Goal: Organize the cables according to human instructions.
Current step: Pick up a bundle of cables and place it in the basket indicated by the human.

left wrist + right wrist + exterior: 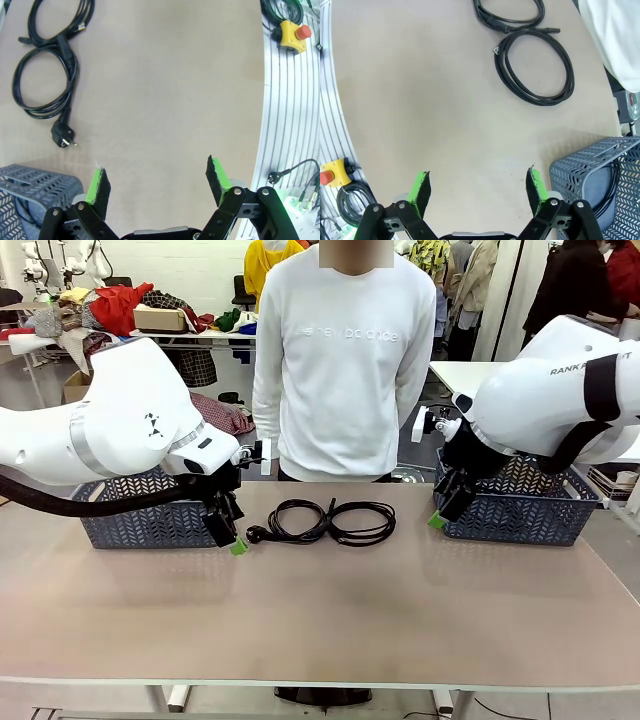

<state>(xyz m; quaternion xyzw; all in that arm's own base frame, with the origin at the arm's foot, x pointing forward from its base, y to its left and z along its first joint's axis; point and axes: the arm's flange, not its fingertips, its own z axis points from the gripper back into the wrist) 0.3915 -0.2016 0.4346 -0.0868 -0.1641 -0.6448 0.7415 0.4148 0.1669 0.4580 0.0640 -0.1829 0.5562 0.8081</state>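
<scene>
I see two black cables [330, 524] lying as flat round coils, touching each other, at the far middle of the table [320, 620]. One ends in a chunky plug [63, 136]. My left gripper [157, 181] and right gripper [477, 182] both gape wide, holding nothing.

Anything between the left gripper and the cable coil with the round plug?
Nothing visible. The left gripper, jaws open, hangs over bare table, and the cable coil lies ahead with its plug nearest. The basket sits off to one side, not in the path.
</scene>
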